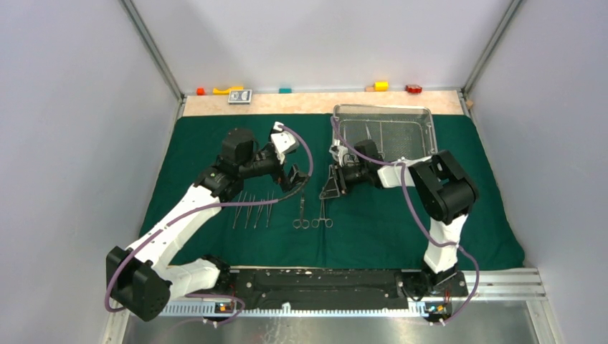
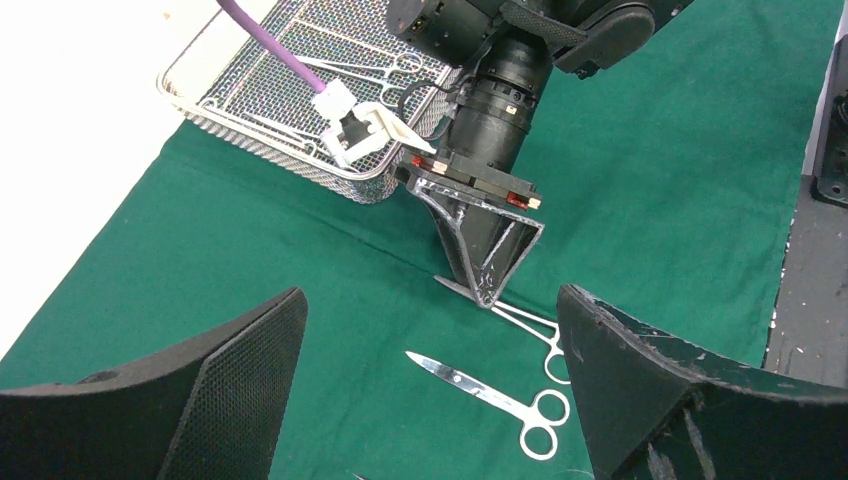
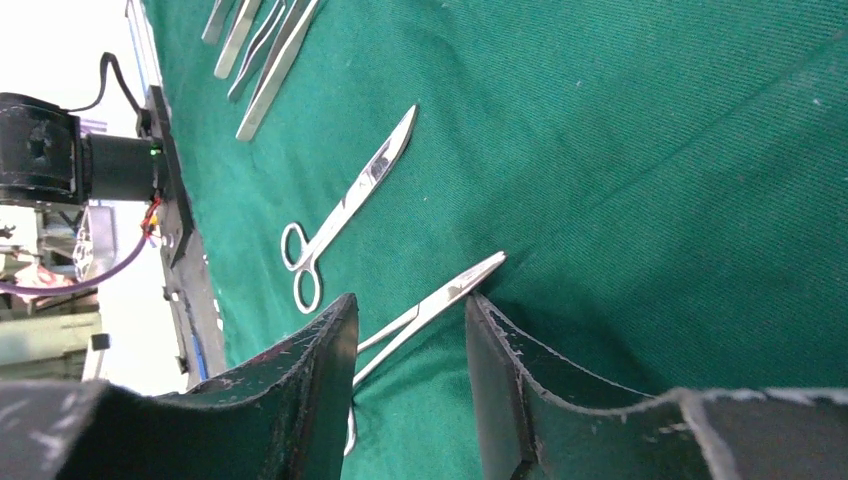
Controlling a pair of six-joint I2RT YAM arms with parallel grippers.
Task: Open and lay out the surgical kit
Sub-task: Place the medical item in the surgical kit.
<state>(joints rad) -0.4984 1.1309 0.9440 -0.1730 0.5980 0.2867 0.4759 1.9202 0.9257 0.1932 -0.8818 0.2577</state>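
Right wrist view, right claw (image 3: pixel 410 300) parted astride slim steel hemostat (image 3: pixel 455 287) on dark green cloth (image 3: pixel 650 150), tips away from robot, left claw (image 2: pixel 432 293) spread wide.

Counter (image 1: pixel 308 102), pale top: dark green cloth (image 1: pixel 373 240) covered most of it; small coloured blocks (image 1: pixel 381 86) sat along the far edge.

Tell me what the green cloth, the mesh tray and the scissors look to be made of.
Green cloth: woven fabric, matte, fine diagonal weave and soft creases. Mesh tray: metal wire, probably steel, silvery grid. Scissors: polished steel by the look, mirror-bright blades.
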